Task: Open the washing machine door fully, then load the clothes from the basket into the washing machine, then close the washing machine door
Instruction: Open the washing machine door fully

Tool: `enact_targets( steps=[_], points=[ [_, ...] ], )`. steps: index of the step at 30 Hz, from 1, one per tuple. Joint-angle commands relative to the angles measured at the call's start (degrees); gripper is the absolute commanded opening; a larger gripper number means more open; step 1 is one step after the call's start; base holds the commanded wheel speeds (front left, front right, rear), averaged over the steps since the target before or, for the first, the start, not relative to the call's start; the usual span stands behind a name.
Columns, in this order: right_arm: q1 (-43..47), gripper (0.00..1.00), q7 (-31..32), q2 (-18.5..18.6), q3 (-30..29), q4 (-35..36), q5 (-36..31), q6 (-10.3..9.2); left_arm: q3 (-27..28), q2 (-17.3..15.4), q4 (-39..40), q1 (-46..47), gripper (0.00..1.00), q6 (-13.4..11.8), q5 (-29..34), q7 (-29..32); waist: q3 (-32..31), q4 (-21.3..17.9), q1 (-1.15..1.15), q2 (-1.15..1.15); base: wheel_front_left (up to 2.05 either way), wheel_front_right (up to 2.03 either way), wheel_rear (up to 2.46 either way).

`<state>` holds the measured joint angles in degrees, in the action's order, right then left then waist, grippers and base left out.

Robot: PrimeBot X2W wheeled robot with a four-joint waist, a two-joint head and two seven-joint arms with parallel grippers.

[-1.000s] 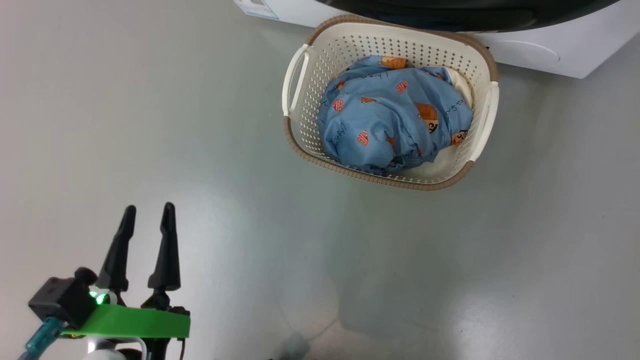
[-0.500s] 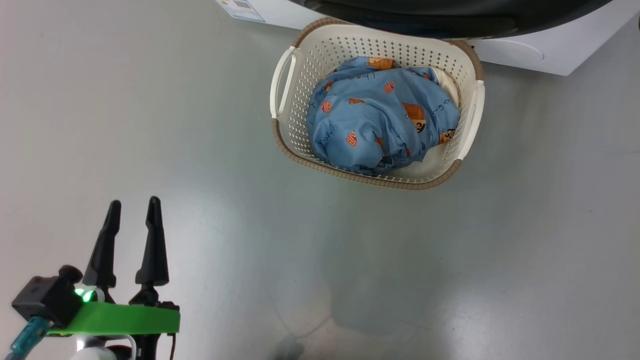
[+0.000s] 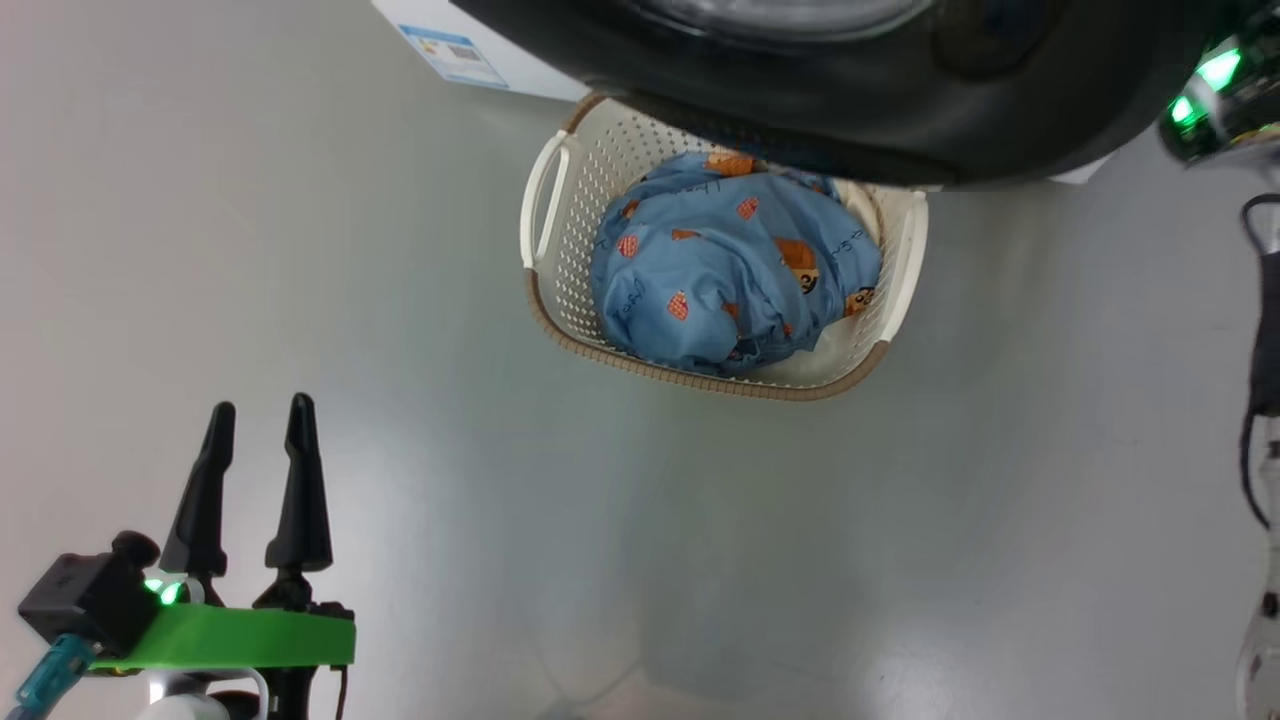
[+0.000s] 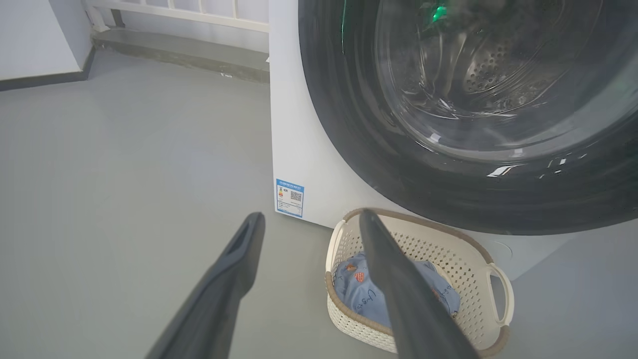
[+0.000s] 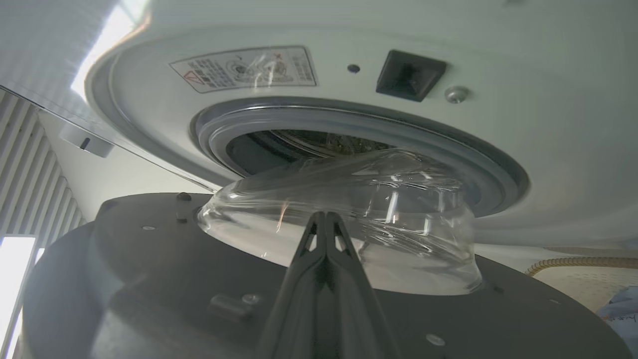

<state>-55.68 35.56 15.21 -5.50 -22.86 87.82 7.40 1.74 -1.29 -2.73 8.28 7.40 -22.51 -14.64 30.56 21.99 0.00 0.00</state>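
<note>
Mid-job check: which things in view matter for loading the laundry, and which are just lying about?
Job:
washing machine door
washing machine
basket
clothes

Just there:
blue label
warning sticker
white railing
grey floor

The left gripper (image 3: 261, 405) had two long black fingers (image 3: 298, 485), tapering to blunt tips, on a bright green plate (image 3: 240, 640). A black box (image 3: 75, 600) beside it carried a green light (image 3: 162, 590) and a teal cable (image 3: 45, 678). The right arm (image 3: 1258, 660) was pale, with green lamps (image 3: 1215, 72) and a black cable (image 3: 1268, 350). The right gripper (image 5: 325, 214) was dark grey.
</note>
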Motion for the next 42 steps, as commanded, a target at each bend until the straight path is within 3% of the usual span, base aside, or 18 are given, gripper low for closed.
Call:
enact_targets(
  steps=[1, 19, 31, 42],
  points=[
    [1.3, 0.0, 0.7, -1.9, 1.8, 1.8, 0.4, 0.09, 2.3, -1.6, 0.9, 0.4, 1.0, 0.1, 0.4, -0.4, -1.2, -0.9, 0.0, 0.0, 0.0, 0.0, 0.0],
    [10.3, 0.0, 2.1, -6.4, 8.1, 1.9, 0.9, 0.09, 2.9, -1.6, -0.2, -0.9, 1.0, 0.1, 0.8, -0.4, -11.0, -4.4, 0.0, 0.0, 0.0, 0.0, 0.0],
    [17.0, 0.0, 1.7, -8.6, 11.8, 1.5, 0.7, 0.09, 3.0, -1.6, -0.8, -3.3, 1.0, 0.1, 0.3, -0.4, -18.2, -4.4, 0.0, 0.0, 0.0, 0.0, 0.0],
    [19.8, 0.0, 1.0, -9.9, 16.1, 1.3, -0.3, 0.09, 2.5, -1.6, -1.3, -3.9, 1.0, 0.1, -0.6, -0.4, -20.7, -3.2, 0.0, 0.0, 0.0, 0.0, 0.0]
  ],
)
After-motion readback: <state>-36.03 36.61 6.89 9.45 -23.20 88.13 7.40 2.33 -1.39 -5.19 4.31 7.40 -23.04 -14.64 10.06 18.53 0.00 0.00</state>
